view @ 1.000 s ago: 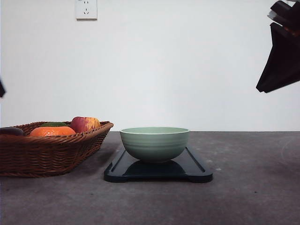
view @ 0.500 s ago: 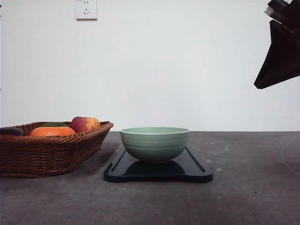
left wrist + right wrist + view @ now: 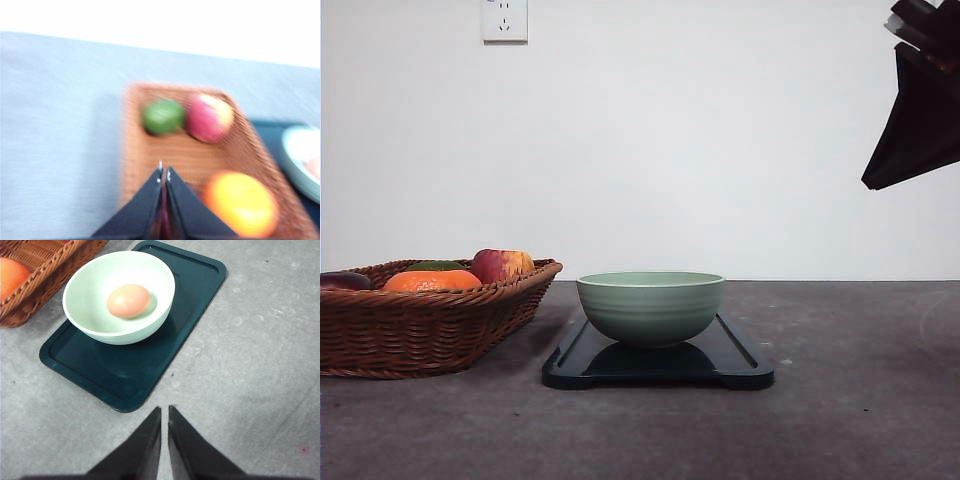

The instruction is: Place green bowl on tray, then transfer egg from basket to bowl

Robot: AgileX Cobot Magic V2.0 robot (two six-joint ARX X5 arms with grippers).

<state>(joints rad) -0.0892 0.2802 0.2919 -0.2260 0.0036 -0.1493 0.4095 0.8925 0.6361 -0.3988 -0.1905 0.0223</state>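
Observation:
The green bowl (image 3: 650,306) stands upright on the dark tray (image 3: 732,360) in the middle of the table. A tan egg (image 3: 128,300) lies inside the green bowl (image 3: 119,295), which sits toward one end of the tray (image 3: 125,375). The wicker basket (image 3: 420,325) is at the left with fruit in it. My right gripper (image 3: 164,412) hangs shut and empty high over the table beside the tray; its dark body (image 3: 918,110) shows at the upper right. My left gripper (image 3: 164,175) is shut and empty above the basket (image 3: 185,155), in a blurred view.
The basket holds an orange (image 3: 430,280), a red apple (image 3: 500,264), a green fruit (image 3: 162,116) and a dark item (image 3: 342,281) at its left edge. A wall socket (image 3: 504,20) is on the white wall. Bare grey tabletop (image 3: 860,400) spreads right of the tray.
The left arm's dark edge at the far left of the front view has left the frame. The right gripper rose slightly, then held still. Bowl, tray and basket have not moved.

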